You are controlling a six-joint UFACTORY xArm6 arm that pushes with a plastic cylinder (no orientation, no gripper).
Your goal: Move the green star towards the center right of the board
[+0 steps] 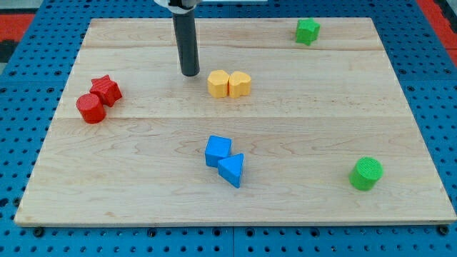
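Tip (190, 73), my tip, sat bare on the board, touching no block, yellow pair (229, 83) just to its right. Risk: a straight sweep right would have shoved those yellows along. Green star (308, 31) lay well off to the tip's right and higher, near the top edge.

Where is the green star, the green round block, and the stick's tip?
green star (308, 31), camera view, on its top face.
green round block (366, 171), camera view, on its ridged top.
my tip (190, 73), camera view, at the rod's very end.
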